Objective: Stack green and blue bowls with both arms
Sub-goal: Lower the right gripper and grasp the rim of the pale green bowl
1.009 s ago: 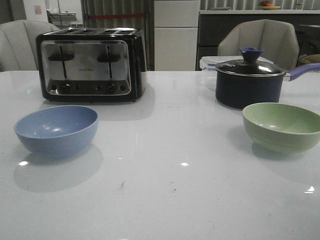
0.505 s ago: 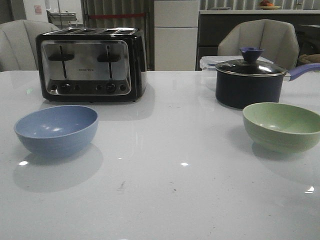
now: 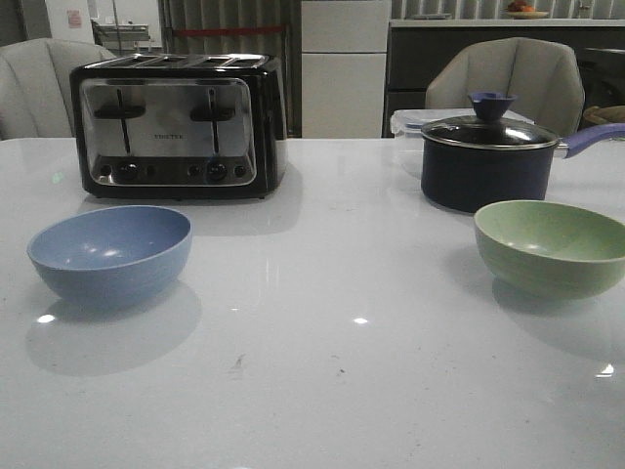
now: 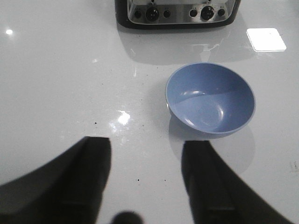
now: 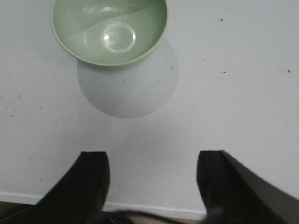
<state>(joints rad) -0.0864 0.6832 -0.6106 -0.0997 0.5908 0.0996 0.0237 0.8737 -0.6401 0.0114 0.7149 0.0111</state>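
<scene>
The dusty blue bowl [image 3: 109, 254] sits upright and empty on the white table at the left, in front of the toaster. The pale green bowl [image 3: 552, 246] sits upright and empty at the right, in front of the saucepan. Neither arm shows in the front view. In the left wrist view my left gripper [image 4: 147, 144] is open and empty above the table, short of the blue bowl [image 4: 210, 98]. In the right wrist view my right gripper [image 5: 153, 158] is open and empty near the table's front edge, well short of the green bowl [image 5: 109, 30].
A black and chrome toaster [image 3: 176, 125] stands at the back left. A dark lidded saucepan [image 3: 488, 156] with a purple handle stands at the back right, a clear lidded container [image 3: 408, 125] behind it. Two grey chairs stand behind the table [image 3: 332, 293].
</scene>
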